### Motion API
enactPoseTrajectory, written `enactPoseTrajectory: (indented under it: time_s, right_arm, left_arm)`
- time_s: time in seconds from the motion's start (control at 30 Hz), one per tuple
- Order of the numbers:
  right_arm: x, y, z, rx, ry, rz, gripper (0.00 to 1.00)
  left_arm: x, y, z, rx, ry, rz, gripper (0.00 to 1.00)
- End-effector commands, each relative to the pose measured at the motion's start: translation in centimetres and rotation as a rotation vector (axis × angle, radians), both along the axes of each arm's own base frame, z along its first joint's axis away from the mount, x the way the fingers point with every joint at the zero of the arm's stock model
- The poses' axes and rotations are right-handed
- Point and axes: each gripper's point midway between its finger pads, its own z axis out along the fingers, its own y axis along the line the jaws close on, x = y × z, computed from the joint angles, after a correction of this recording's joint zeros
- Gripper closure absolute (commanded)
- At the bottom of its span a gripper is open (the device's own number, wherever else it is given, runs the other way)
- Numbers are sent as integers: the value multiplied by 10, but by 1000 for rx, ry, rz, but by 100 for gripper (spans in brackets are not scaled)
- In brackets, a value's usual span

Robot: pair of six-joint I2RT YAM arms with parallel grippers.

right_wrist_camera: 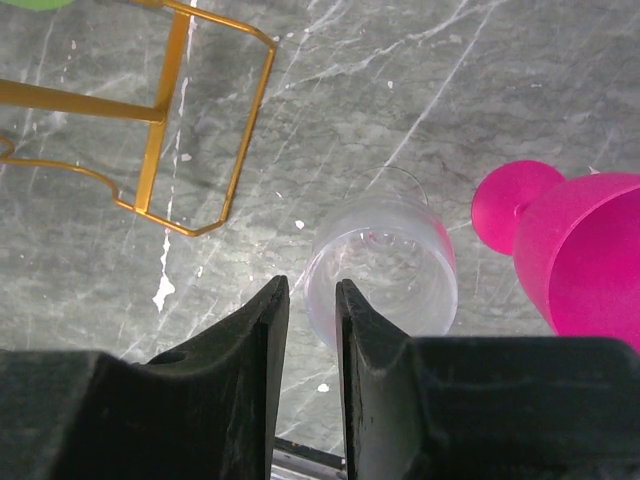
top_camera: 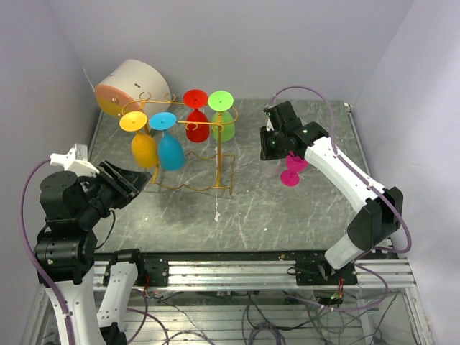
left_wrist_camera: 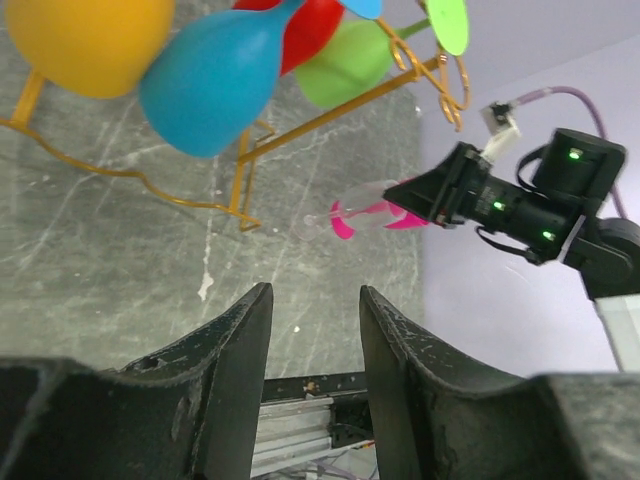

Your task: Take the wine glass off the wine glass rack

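Right of the rack (top_camera: 218, 162) and clear of it, the pink wine glass (top_camera: 291, 174) sits just beside the right pincer (top_camera: 286, 154), whose jaws are narrowly parted; whether it grips is unclear.

pink wine glass (right_wrist_camera: 590, 262) cut by right edge

No text, label, brand, number or sign can be read anywhere: not on the thin gold-yellow wire wine glass rack (top_camera: 217, 164), the white-and-orange drum (top_camera: 136, 83), or the grey marble-patterned table (top_camera: 287, 215).
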Motion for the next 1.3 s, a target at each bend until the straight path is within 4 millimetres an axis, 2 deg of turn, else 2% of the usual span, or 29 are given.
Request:
enactPoseTrajectory:
  time_s: [0.0,0.1,0.2,0.27,0.3,0.37,0.43,0.5,0.6,0.7,0.8,0.87,0.97,1.07,1.27]
  right_arm:
    - [5,-2,21,16,-44,-9,74]
    - [3,1,42,50,-75,-2,72]
    - [-4,17,74,115,-117,52,65]
    - [-16,41,100,172,-144,116,61]
    - [-24,61,119,210,-172,164,60]
    - [-44,98,144,253,-195,242,58]
    - [-61,132,161,298,-182,319,56]
    - [-70,157,178,357,-176,373,55]
    - [-72,177,210,463,-209,408,55]
    - [-67,191,231,545,-244,416,55]
    - [-58,210,239,599,-261,452,54]
    - [-48,227,234,611,-259,476,54]
    - [-35,240,233,613,-314,507,54]
    - [-24,240,225,567,-357,506,53]
    - [-14,241,233,631,-364,512,53]
  left_arm:
    - [-1,22,-12,78,43,112,49]
    - [-2,41,-18,129,56,217,48]
    - [-4,57,-18,164,48,302,47]
    - [-6,66,-19,184,43,356,46]
    - [-6,71,-21,193,47,383,45]
    - [-7,80,-27,220,70,424,44]
    - [-5,83,-36,239,113,429,43]
    - [-2,81,-47,249,157,402,43]
    - [0,74,-57,242,190,357,44]
    - [-5,74,-55,239,163,364,44]
    - [-9,72,-48,233,114,359,43]
    - [-11,68,-44,229,95,338,43]
    - [-13,62,-37,212,64,313,42]
    - [-17,59,-34,207,50,302,43]
    - [-20,54,-40,188,52,280,43]
